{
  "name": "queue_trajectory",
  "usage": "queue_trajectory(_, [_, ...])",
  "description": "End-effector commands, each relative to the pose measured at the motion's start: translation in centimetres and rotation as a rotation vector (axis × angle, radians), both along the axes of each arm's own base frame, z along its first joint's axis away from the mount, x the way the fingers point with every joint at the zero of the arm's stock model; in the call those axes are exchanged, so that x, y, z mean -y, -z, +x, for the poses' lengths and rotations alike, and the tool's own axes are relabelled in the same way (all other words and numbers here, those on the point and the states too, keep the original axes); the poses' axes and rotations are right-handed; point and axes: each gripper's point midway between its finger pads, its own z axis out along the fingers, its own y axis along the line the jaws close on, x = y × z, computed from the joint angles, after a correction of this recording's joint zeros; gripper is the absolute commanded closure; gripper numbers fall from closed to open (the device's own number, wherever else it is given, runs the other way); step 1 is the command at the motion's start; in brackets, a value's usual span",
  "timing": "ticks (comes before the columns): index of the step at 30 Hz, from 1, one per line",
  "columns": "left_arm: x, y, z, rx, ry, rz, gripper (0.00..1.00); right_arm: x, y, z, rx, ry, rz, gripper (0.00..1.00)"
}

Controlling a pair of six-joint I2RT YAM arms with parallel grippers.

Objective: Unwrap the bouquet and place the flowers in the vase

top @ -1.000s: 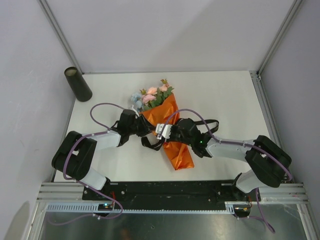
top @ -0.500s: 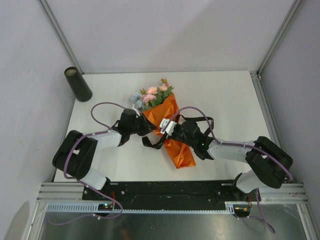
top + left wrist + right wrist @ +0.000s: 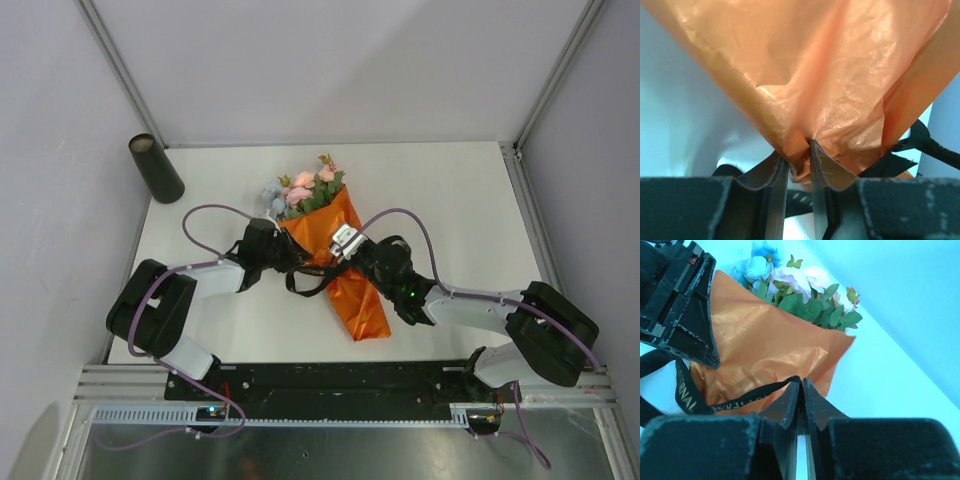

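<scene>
The bouquet lies in the middle of the table, its orange paper wrapped round pink and pale blue flowers with green leaves. My left gripper is shut on a fold of the orange paper at the cone's left side. Over the cone, my right gripper pinches the black ribbon at its fingertips. The ribbon trails loose to the left. The dark vase stands upright at the far left, away from both arms.
Grey walls close in the white table on the left, the far side and the right. A metal rail runs along the near edge. The left gripper's black body fills the upper left of the right wrist view.
My right gripper has moved up and to the right across the cone with the ribbon, and the ribbon loop that lay to the right of the bouquet is gone. The left gripper has stayed on the paper.
</scene>
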Motion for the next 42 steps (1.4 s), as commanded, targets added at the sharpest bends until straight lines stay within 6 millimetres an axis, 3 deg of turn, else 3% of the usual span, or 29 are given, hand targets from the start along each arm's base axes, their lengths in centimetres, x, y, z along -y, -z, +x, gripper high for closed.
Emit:
queue_trajectory(1, [-0.5,0.6,0.2,0.003,-0.007,0.061,0.74,0.9,-0.9,0.2,0.074,0.036,0.02,0.88])
queue_trajectory(4, [-0.7,0.7,0.1,0.001,-0.009,0.074,0.74,2.3,-0.5,0.7,0.091,0.114,0.006,0.9])
queue_trajectory(7, [-0.8,0.9,0.0,-0.003,-0.01,0.082,0.74,3.6,-1.7,1.1,0.131,0.178,0.013,0.94])
queue_trajectory(23, [-0.4,0.8,0.1,-0.003,-0.007,0.098,0.73,10.4,-14.0,1.9,0.253,0.296,0.271,1.0])
queue_trajectory(35, [0.4,0.3,0.2,0.007,0.011,0.103,0.73,18.1,-26.6,3.9,0.426,0.462,0.382,1.0])
queue_trajectory(42, [0.4,-0.1,0.5,0.014,0.012,0.109,0.72,22.6,-34.4,3.5,0.552,0.505,0.448,1.0])
